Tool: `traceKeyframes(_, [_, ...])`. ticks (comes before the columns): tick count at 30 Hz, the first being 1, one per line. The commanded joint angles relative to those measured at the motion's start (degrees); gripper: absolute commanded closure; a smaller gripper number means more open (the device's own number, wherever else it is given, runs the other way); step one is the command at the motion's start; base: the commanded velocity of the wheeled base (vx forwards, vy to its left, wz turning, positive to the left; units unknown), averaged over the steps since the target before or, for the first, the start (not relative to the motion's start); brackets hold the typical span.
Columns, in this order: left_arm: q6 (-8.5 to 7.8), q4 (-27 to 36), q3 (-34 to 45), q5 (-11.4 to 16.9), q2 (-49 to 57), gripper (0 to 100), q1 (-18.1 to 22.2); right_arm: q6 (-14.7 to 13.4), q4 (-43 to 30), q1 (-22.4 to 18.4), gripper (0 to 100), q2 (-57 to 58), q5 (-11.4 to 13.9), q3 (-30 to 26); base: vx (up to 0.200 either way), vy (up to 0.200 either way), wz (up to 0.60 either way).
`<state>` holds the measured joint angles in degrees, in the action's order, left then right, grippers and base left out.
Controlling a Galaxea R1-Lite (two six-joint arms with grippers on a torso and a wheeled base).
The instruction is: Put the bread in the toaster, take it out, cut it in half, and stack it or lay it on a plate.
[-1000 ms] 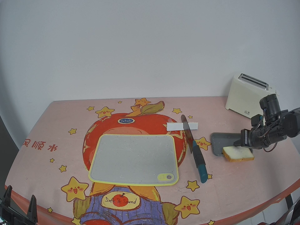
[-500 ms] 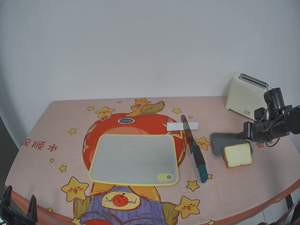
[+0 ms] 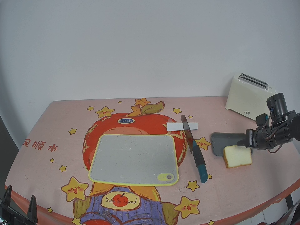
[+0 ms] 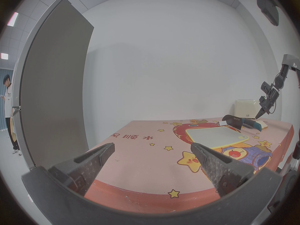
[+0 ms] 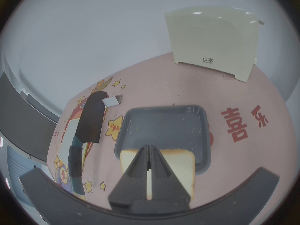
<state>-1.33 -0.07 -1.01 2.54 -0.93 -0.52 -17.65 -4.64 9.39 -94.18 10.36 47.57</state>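
You are at step 1, picking up the bread (image 3: 238, 156). It lies across the near edge of the grey tray (image 3: 220, 139). Your right gripper (image 3: 239, 143) is closed on nothing just above the slice. I think it must open first, then grasp. The left gripper (image 4: 152, 147) is spread wide, far from the tray.

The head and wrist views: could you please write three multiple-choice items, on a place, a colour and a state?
1. Where does the bread lie?
A. in the toaster
B. on the cutting board
C. overlapping the grey tray at its near rim
2. What colour is the handle of the knife?
A. teal
B. red
C. white
3. How is the left gripper?
A. shut on the knife
B. open and empty
C. shut on the bread
Key: C, it overlaps that rim; A, the handle shows teal; B, its fingers stand apart, nothing between.
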Motion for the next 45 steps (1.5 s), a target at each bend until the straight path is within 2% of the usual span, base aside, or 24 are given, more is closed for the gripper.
traceKeyframes(1, [0.01, -0.01, 1.01, -0.07, 0.49, 0, 0.0, -0.01, 0.16, 0.19, 100, 0.32, 0.01, -0.55, 0.0, 0.0, 0.0])
traceKeyframes(17, [0.01, -0.01, 1.01, -0.07, 0.49, 0, 0.0, 0.07, 0.78, 0.02, 100, -3.29, -0.08, 0.33, 0.0, 0.0, 0.0])
traceKeyframes(45, [0.01, -0.01, 1.01, 0.01, 0.49, 0, 0.0, -0.1, 0.43, -0.07, 100, -7.68, 0.18, 5.78, 0.0, 0.0, 0.0])
